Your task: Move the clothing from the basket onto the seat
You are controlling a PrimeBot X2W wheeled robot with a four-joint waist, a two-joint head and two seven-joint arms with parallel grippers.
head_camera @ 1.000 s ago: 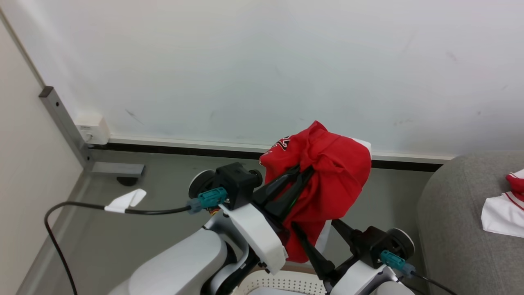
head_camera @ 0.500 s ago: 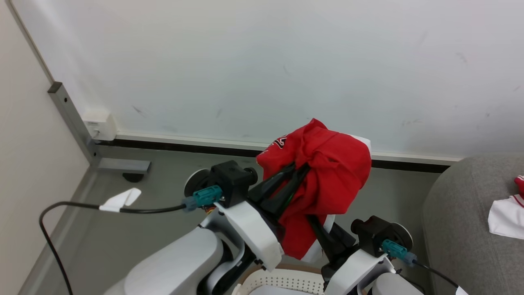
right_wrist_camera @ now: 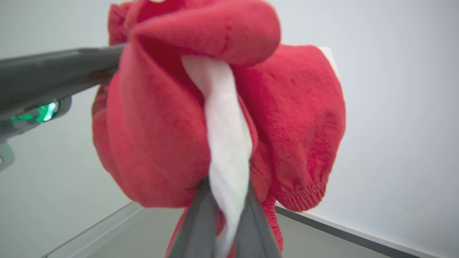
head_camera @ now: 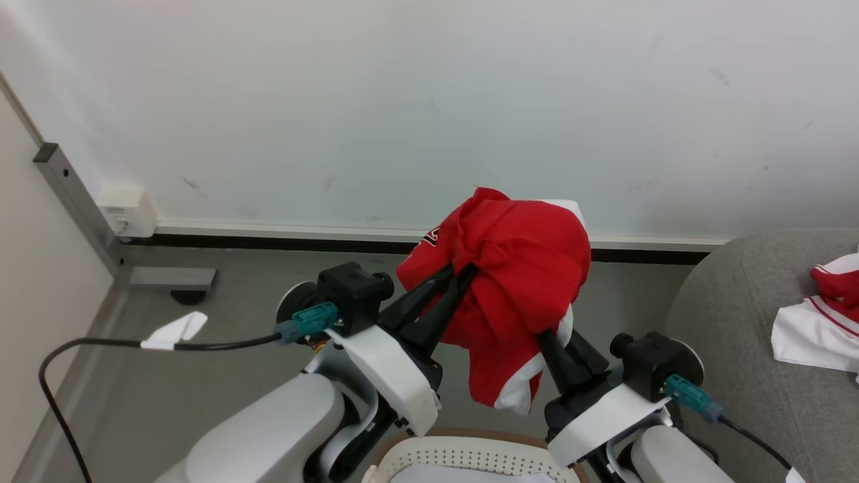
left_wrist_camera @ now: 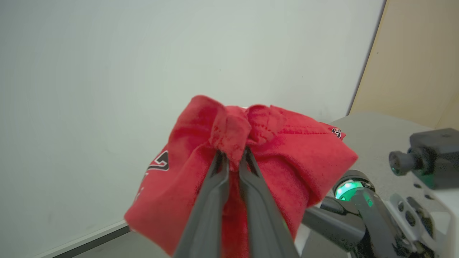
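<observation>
One white wall (head_camera: 402, 100) is standing behind everything, grey floor (head_camera: 201, 376) running under it. Grey seat (head_camera: 725, 349) is sitting at the right edge. Red clothing (head_camera: 517, 261) is hanging bunched in the air above the basket (head_camera: 463, 463), left of the seat and apart from it. White-and-red garment (head_camera: 812, 329) is lying on the seat. Left gripper (left_wrist_camera: 233, 157) is pinching a red fold at the bundle's top, jaws narrow on the cloth. Right gripper (right_wrist_camera: 224, 186) is gripping a twisted white strip at the bundle's underside, jaws narrow on it.
</observation>
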